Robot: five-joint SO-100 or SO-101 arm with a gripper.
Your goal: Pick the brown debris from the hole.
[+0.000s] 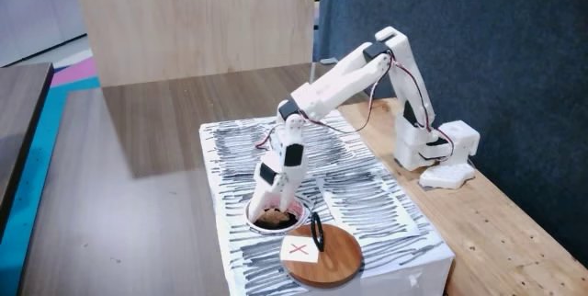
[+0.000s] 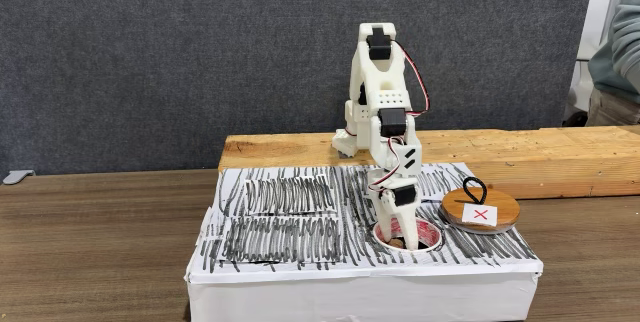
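Observation:
My white gripper (image 1: 276, 210) points straight down into the hole (image 1: 296, 220), a white-rimmed round opening in the top of the scribbled box. Its fingertips are below the rim, so the gap between them is hidden. Brown debris (image 1: 269, 216) shows as a small tan lump inside the hole, right at the fingertips. In the other fixed view the gripper (image 2: 400, 234) again dips into the hole (image 2: 430, 236), and a bit of the brown debris (image 2: 397, 244) peeks out beside the finger. Whether the fingers touch or hold the lump cannot be made out.
A round wooden disc (image 1: 333, 257) with a red X card (image 1: 299, 249) and a black loop lies on the box just beside the hole. The white box (image 2: 280, 217) is covered in black scribbles. The arm's base stands on a wooden plank (image 2: 560, 152). A person's sleeve (image 2: 622, 57) is at the right edge.

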